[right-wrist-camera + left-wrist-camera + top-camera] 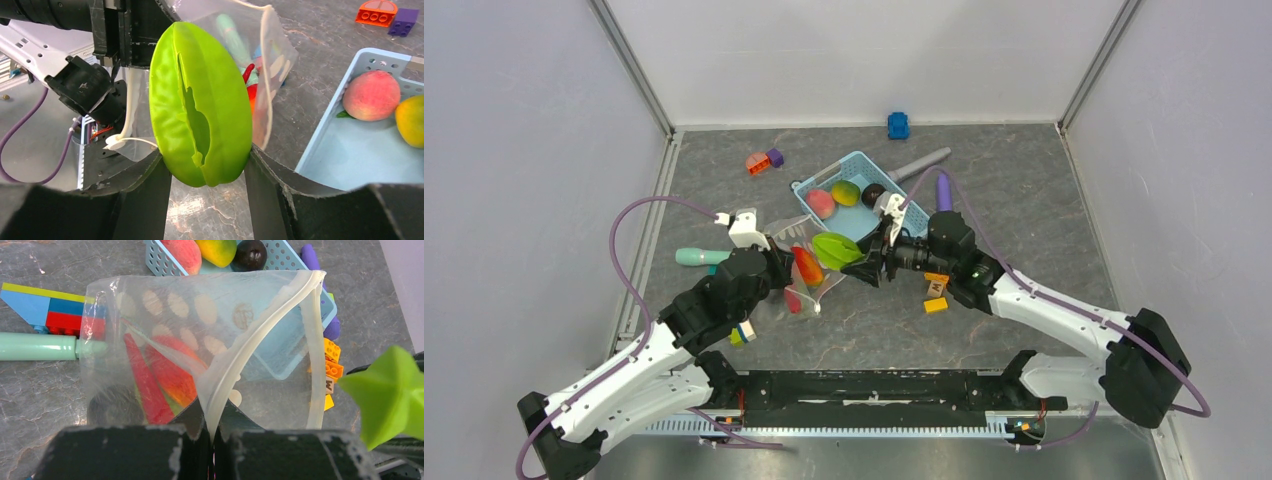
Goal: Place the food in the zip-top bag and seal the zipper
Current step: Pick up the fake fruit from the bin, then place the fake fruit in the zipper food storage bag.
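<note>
My left gripper (pixel 212 440) is shut on the zipper (pixel 260 330) edge of the zip-top bag (pixel 200 340), holding its mouth up and open; it also shows in the top view (pixel 774 262). Red and orange food (pixel 165 375) lies inside the bag (pixel 809 268). My right gripper (pixel 207 172) is shut on a green star fruit (pixel 200 100), held just right of the bag's mouth (pixel 836 248). A pink peach (pixel 820 203), a yellow-green mango (pixel 845 192) and a dark brown fruit (pixel 873 194) lie in the light-blue basket (pixel 856 162).
A mint-handled tool (pixel 702 257) lies left of the bag. Orange and purple blocks (pixel 764 160) sit at the back left, a blue block (pixel 898 125) at the back wall. A purple stick (pixel 943 190) and yellow lettered blocks (pixel 935 296) lie right of the basket.
</note>
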Action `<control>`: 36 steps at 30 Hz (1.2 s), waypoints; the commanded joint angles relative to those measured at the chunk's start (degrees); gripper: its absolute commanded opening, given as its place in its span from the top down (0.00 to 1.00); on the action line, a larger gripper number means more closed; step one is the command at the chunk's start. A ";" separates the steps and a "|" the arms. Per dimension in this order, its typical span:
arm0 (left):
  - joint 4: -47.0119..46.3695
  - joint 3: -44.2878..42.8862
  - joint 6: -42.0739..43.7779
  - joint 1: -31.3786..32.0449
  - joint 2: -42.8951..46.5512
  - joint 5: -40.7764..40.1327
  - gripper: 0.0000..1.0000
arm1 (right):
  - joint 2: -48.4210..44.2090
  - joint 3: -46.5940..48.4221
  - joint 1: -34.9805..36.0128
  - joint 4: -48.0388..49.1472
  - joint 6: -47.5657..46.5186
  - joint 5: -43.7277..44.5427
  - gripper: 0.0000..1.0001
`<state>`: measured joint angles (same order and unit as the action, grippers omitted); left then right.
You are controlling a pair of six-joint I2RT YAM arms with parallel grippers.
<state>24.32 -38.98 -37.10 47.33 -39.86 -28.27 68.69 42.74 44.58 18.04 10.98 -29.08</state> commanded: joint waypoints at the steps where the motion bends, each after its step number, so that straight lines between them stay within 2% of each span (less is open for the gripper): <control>1: -1.55 0.02 -0.44 -0.13 0.03 -0.47 0.96 | 1.50 4.43 3.74 -0.92 -2.37 6.36 0.78; 10: -1.55 0.12 -0.25 -0.13 0.45 -0.29 0.96 | 7.59 13.01 8.95 -10.96 -2.92 19.90 0.61; 23: -1.73 0.12 -0.38 -0.13 0.27 0.06 0.96 | 13.14 21.74 14.46 -23.89 -3.92 34.79 0.55; 29: -1.91 0.13 -0.44 -0.13 0.32 0.56 0.96 | 17.76 28.95 16.15 -32.34 0.32 43.94 0.54; 36: -2.49 0.21 -0.08 -0.14 0.06 1.60 0.96 | 23.61 36.38 16.60 -36.69 3.77 44.86 0.49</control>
<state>24.29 -38.98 -37.10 47.33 -39.86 -27.64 90.13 73.95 60.75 -15.90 12.05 12.80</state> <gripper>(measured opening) 0.037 0.565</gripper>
